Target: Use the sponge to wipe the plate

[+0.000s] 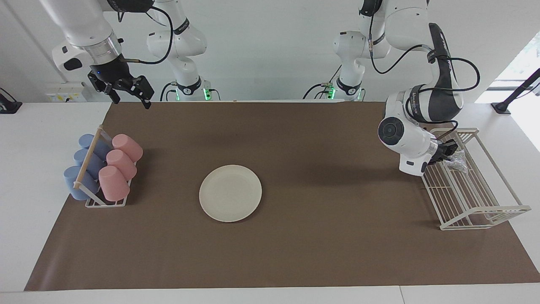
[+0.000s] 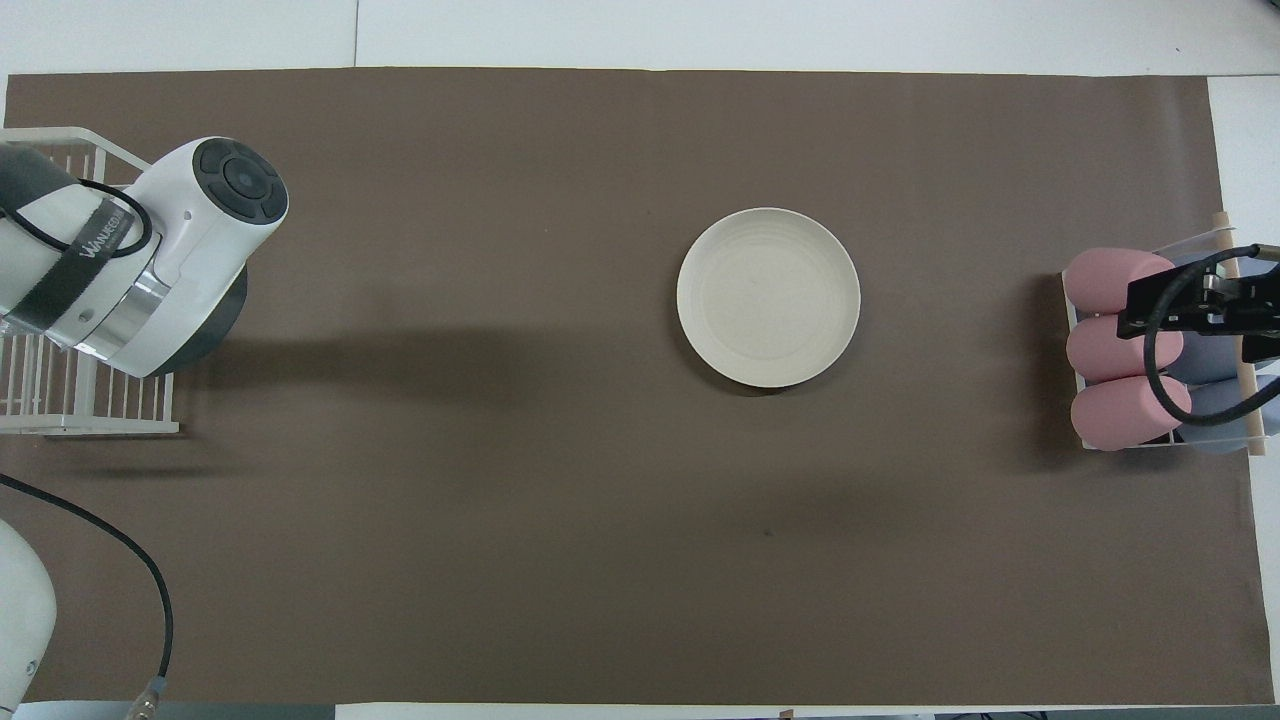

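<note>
While my right gripper point(image 1: 128, 93) waits, splayed, high over the cups point(image 1: 114, 169), the plate point(image 1: 230, 193) lies bare mid-mat for wiping; my left gripper point(image 1: 450, 154) reaches into the rack point(image 1: 481, 211) at the sponge point(image 1: 459, 160), grasp unclear.

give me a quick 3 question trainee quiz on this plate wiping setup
1. True or false: the sponge already rests on the plate.
2. Which gripper is at the sponge in the wire rack? A) left B) right
3. Fill in: the right gripper hangs in the air near the rack of ____ and blue cups.

Key: 1 false; the sponge lies in the wire rack at the left arm's end, with the left gripper at it. 2 A. 3 pink.
</note>
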Controlling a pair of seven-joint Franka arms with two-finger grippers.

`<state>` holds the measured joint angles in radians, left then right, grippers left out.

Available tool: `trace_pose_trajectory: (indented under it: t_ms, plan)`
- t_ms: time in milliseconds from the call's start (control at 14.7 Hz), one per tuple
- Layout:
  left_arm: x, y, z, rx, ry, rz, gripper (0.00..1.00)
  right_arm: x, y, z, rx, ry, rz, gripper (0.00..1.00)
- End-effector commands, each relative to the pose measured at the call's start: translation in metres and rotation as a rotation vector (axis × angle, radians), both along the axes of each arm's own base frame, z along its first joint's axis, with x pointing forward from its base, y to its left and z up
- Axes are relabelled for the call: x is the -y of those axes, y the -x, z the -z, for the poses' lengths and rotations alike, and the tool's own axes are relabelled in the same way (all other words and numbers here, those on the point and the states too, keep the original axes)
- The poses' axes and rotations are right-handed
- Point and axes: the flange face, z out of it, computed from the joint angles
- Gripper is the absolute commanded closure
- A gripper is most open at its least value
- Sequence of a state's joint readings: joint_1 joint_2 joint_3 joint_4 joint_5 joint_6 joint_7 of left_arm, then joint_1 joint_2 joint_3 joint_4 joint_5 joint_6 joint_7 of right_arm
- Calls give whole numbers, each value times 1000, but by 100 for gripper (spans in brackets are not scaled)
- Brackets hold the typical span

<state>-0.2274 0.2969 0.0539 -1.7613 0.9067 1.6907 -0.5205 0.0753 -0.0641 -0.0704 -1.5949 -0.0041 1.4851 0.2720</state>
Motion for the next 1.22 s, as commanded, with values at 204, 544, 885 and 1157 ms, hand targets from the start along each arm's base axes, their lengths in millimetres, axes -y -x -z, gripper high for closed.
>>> trace_pose_trajectory:
  t_ms: [204, 544, 885, 1157]
  plan:
    - [-3, -15, -87, 5, 130, -22, 100, -14, 5, -2, 13, -16, 41, 0]
    - [11, 1, -164, -9, 549, -212, 100, -15, 5, -1, 6, -17, 73, 0]
    - [6, 23, -219, 45, 1086, -451, 100, -25, 12, 1, -41, -46, 244, 0]
    - [0, 31, -233, 29, 1391, -538, 100, -36, 15, 0, -56, -50, 406, 0]
